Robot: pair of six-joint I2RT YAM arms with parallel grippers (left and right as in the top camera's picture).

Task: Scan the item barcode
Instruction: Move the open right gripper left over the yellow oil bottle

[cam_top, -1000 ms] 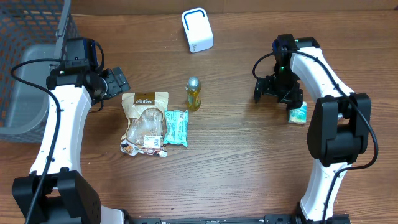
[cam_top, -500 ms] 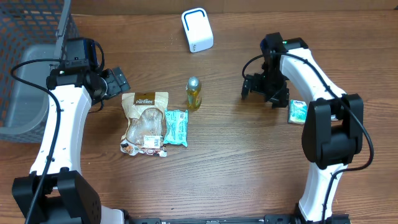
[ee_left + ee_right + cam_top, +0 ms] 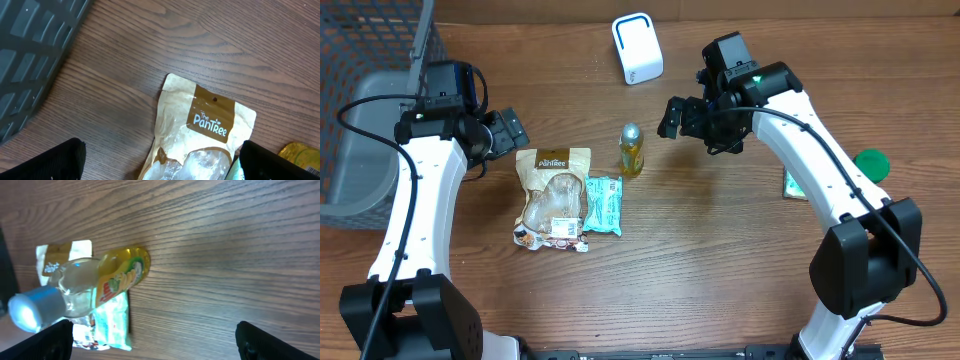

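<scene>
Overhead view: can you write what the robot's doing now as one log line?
left gripper: open, near snack pouch | right gripper: open, empty, near bottle | white scanner: untouched

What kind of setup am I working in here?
Probably a mock checkout bench: a white scanner, packaged groceries such as a snack pouch and small bottle, and a grey basket beside them.

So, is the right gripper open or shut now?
Open. In the right wrist view, the right gripper has its fingers wide apart at the bottom corners, with nothing held between them.
</scene>
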